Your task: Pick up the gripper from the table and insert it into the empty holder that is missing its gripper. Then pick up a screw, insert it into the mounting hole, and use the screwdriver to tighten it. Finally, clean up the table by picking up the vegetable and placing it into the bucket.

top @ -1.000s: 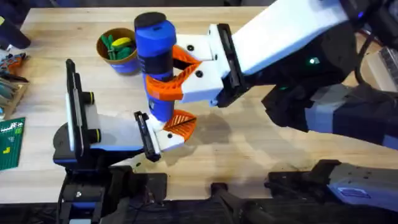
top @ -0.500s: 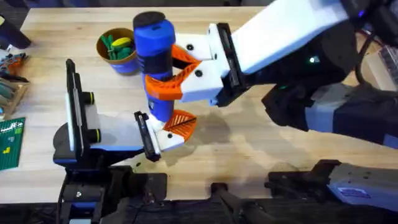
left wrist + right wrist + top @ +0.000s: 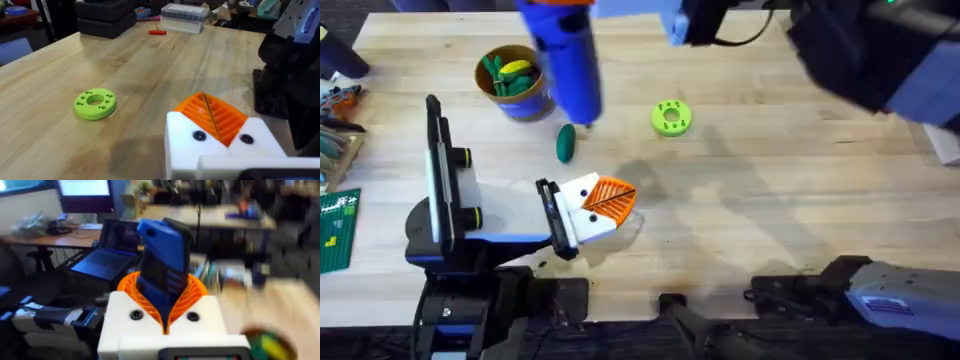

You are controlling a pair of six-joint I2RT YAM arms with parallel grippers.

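Observation:
My right gripper [image 3: 162, 297] is shut on the blue screwdriver [image 3: 563, 55], held high over the far side of the table, its thin tip [image 3: 588, 122] pointing down near the vegetable. The vegetable [image 3: 566, 143], small and dark green, lies on the wood beside the bucket [image 3: 525, 103], which holds green and yellow pieces. My left arm lies low at the near left. Its white holder [image 3: 582, 222] carries the orange ribbed gripper [image 3: 610, 198], with two black screw heads [image 3: 199, 135] showing on the mount. My left gripper [image 3: 212, 117] has its orange pads pressed together.
A lime-green disc [image 3: 670, 117] lies mid-table, right of the vegetable. Tools and a green board [image 3: 335, 230] crowd the left edge. A red-handled tool [image 3: 157, 32] and a clear box [image 3: 182, 11] sit at the right edge. Bare wood spreads to the right.
My right arm has lifted the screwdriver off the left arm's mount, up and toward the far edge. That uncovered the vegetable and the green disc. The left arm stayed put.

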